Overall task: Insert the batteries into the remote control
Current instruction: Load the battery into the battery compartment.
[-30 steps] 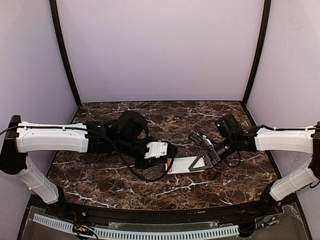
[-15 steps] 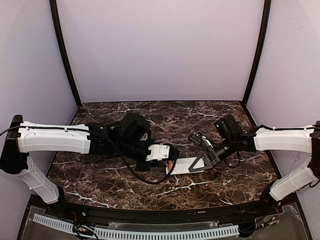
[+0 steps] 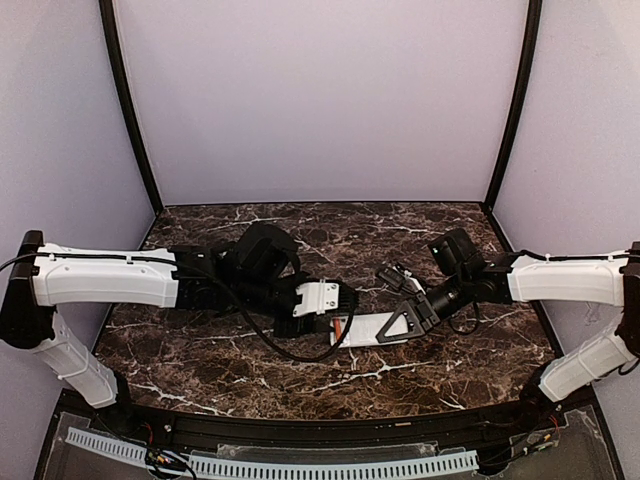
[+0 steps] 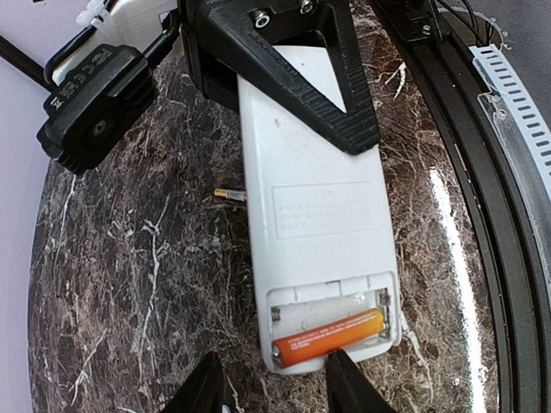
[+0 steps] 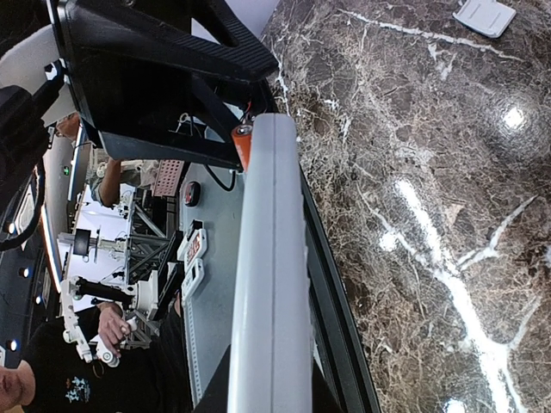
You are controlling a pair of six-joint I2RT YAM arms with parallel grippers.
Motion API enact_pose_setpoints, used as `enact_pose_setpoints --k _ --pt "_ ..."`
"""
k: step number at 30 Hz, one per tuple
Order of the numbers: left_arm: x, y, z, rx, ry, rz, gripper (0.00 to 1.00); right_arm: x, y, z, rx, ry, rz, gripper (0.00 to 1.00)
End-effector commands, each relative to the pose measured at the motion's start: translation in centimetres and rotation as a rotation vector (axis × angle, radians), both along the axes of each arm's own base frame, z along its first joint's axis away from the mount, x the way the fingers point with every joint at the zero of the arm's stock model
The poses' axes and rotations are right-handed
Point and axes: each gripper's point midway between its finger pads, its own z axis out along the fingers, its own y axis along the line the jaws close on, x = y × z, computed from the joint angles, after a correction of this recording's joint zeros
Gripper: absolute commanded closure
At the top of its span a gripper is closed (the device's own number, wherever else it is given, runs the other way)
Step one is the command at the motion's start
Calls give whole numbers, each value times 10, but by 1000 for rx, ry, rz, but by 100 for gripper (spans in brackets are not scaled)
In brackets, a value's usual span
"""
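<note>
The remote control [image 4: 314, 198] is held back up above the marble, its battery bay open at the near end. One orange battery [image 4: 327, 337] sits in the bay's outer slot; the inner slot is bare. A second battery [image 4: 228, 194] pokes out from beside the remote's left edge, mostly hidden. My left gripper [image 4: 271, 391] is open and empty, its fingertips [image 4: 207, 389] straddling the remote's bay end. My right gripper [image 3: 405, 322] is shut on the remote's far end. In the right wrist view the remote [image 5: 271, 284] shows edge-on with the battery's end [image 5: 242, 138].
A small white flat cover piece [image 5: 486, 15] lies on the marble away from the remote. The table's black front rail [image 4: 465, 172] runs close along the remote's right side. The left arm's cable [image 3: 290, 350] loops over the marble in front of the remote.
My left gripper has opened but hardly moved. The right gripper and the remote have stayed put.
</note>
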Motion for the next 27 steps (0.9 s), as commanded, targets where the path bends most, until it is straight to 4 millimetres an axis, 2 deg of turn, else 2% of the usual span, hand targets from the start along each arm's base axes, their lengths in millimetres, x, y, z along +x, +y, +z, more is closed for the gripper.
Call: enact_pose_setpoints --k 1,9,16,27 --pt "-6 4 16 -53 -2 -6 56 3 7 12 53 -54 26 100" --pt "-24 3 22 -87 50 -87 58 4 8 11 50 -54 23 100" --pt "-19 -2 21 -89 50 -67 66 4 7 14 56 -58 24 100" --pt "-12 -5 15 -75 43 -40 71 3 8 15 61 -60 29 100"
